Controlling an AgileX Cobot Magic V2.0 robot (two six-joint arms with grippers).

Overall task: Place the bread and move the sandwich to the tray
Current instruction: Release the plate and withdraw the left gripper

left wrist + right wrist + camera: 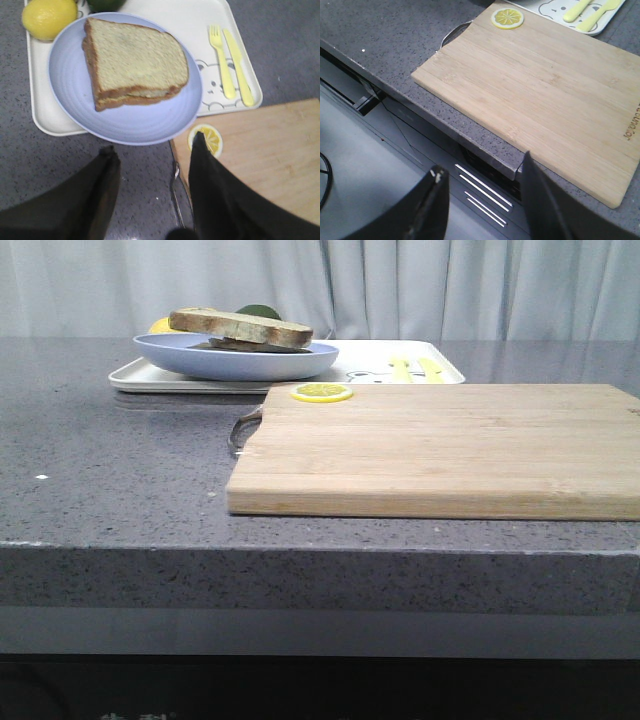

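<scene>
Both grippers are spread and empty: left gripper (152,165) above the tray's (42,107) near edge, right gripper (482,175) off it. On the tray sits the plate (75,100) bearing the sandwich (135,62).

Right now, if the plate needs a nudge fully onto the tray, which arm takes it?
Left. Its gripper, open, hangs just short of the blue plate, whose near rim overhangs the white tray. The right gripper, also open, sits off the counter's front edge by the cutting board.

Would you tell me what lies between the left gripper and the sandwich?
In the left wrist view, only bare plate and countertop separate the left gripper from the sandwich.
</scene>
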